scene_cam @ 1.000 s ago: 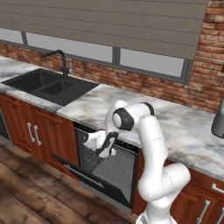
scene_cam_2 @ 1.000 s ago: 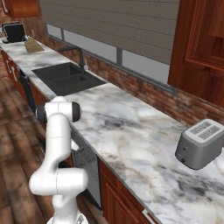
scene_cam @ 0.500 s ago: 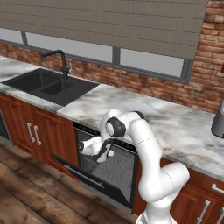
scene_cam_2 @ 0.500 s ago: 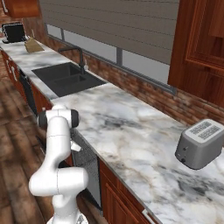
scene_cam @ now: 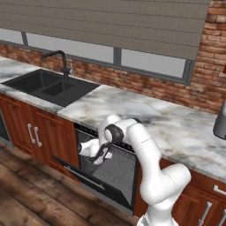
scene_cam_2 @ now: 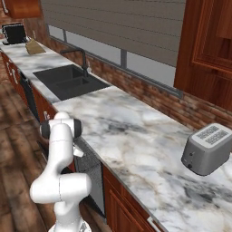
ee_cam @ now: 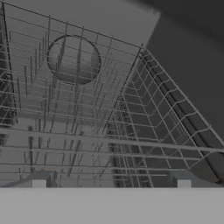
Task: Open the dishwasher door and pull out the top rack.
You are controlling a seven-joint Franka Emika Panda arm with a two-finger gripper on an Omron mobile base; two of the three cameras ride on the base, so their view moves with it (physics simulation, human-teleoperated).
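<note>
Black and flat, the dishwasher door (scene_cam: 99, 178) hangs swung down below the front edge of the marble worktop (scene_cam: 145, 117), its grey bar handle toward the wooden floor (scene_cam: 31, 194). My hand (scene_cam: 98, 155) reaches into the open dishwasher cavity just under that worktop edge, fingers spread wide and holding nothing. Right in front of my fingertips (ee_cam: 39, 183) lies the top rack (ee_cam: 109, 127), a grey wire grid with a front rail running across just beyond them. A sink (scene_cam: 46, 86) sits toward the worktop's left end.
</note>
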